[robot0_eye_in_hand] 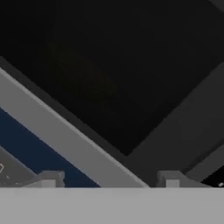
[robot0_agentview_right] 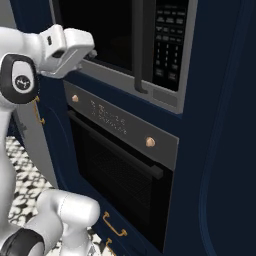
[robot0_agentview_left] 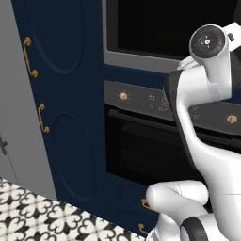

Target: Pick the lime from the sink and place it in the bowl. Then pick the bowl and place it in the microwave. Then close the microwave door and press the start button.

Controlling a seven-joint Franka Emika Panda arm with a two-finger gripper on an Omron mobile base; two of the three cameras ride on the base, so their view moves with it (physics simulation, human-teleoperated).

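Gripper stood at microwave door, fingertips wide apart with nothing between them — released, grasping nothing. Hand aimed at dark door window over grey lower frame, likely because door had just been pushed shut. Bowl and lime too dark to make out inside; could not tell where they sat. Microwave door looked shut, its handle beside keypad. Oven below, shut, knobs untouched. Only start press seemingly remained.

Looking close from behind left and right, sharing the oven; from the hand, at the microwave.
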